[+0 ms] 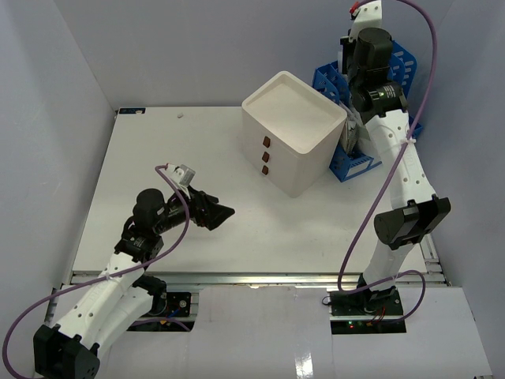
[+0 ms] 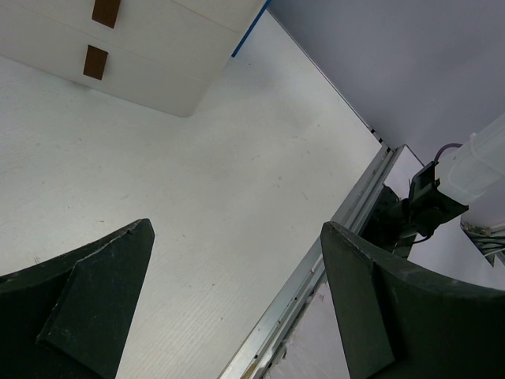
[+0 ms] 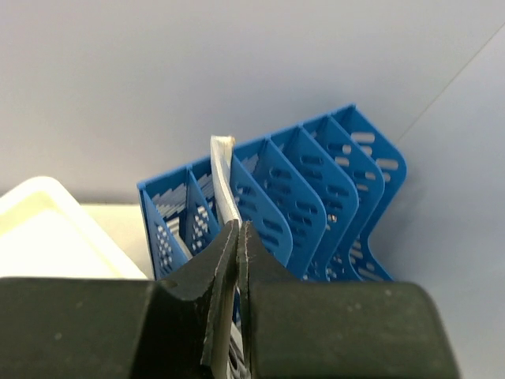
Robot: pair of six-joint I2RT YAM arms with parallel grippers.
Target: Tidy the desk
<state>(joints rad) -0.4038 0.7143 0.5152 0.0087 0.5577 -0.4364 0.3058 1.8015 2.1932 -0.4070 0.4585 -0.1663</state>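
- your biggest risk: the thin pale flat sheet (image 3: 223,178) is pinched only near its lower edge and its free end leans. drive it in off-line and it will likely catch a divider of the blue slotted plastic file rack (image 3: 316,189) just beyond the fingertips, then buckle or shove the rack.
- let go too early and it could tip toward the white cube-shaped three-drawer box (image 1: 296,118) on the gripper's left.
- your right gripper (image 3: 237,237) has its jaws pressed nearly together, clamped on that sheet.
- your left gripper (image 2: 237,227) is spread wide and holds nothing. the large flat white desk (image 1: 158,174) lies beneath it.
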